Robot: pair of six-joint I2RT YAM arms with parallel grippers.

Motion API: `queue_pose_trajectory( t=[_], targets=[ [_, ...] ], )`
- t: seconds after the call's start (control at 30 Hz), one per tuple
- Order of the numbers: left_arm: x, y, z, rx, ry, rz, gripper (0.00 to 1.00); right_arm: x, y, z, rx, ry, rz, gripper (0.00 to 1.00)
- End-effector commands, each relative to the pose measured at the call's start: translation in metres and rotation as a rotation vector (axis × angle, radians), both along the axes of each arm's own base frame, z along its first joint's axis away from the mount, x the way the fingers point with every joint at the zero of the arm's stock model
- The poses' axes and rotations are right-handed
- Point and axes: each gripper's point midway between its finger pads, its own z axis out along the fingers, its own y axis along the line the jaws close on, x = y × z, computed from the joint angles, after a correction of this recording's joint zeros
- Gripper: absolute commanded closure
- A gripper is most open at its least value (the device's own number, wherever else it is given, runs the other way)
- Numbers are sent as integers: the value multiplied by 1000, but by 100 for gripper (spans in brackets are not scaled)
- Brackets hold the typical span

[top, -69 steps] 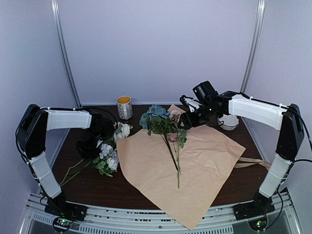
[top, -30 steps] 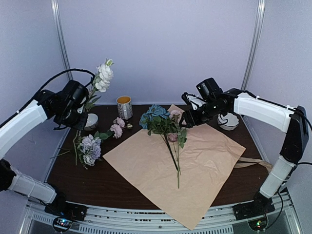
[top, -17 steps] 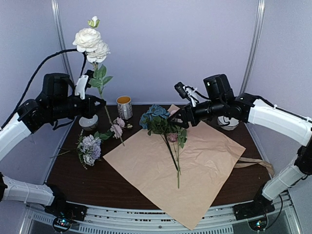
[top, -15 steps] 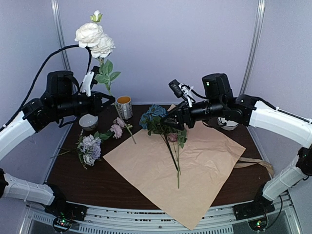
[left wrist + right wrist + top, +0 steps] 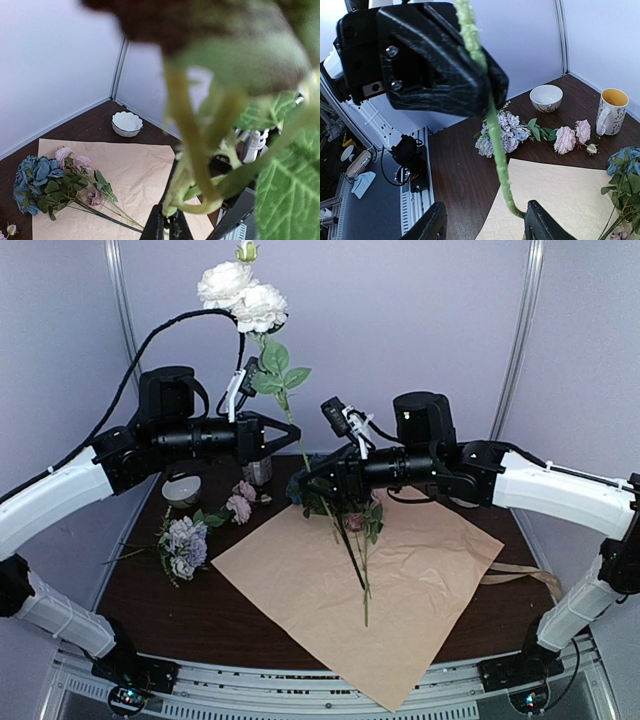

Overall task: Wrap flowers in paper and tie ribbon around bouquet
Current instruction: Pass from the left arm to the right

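Top external view: tan paper [image 5: 400,570] lies flat beneath the blue-pink flowers [image 5: 340,502]; since the previous frame both arms have swung inward, left gripper [image 5: 282,435] clamped on the raised white rose [image 5: 243,295], right gripper [image 5: 305,480] half-spread around its lower stem.

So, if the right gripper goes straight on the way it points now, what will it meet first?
Most likely the green stem, which stands between the open fingers of the right gripper. Just beyond, the left gripper is shut on that stem. Depth is hard to judge.
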Motion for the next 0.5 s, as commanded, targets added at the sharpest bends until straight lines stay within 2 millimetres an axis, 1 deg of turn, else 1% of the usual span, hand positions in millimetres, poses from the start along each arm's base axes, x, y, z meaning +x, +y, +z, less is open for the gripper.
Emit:
queue_pose_trajectory(
  t=[0.0,0.1,0.2,0.23,0.33,0.37,0.47],
  targets=[
    [-12,-10,27,-64,-48,-71,100,17,3,11,15,-20,-70,47],
    [-11,-8,22,-44,-46,-59,100,20,1,11,7,-34,-88,52],
    [-11,-7,20,-32,-48,-53,100,22,-2,11,-16,-51,-93,55],
    [-11,-7,20,-30,-51,-54,100,22,-3,12,-16,-55,-97,60],
    [-10,-8,20,-29,-53,-53,100,23,-4,15,2,-51,-99,93],
    [-10,-8,19,-28,-52,-55,100,22,-4,15,8,-44,-95,100],
    [-6,-10,14,-13,-41,-47,100,20,-3,13,15,-15,-84,100]
  ],
)
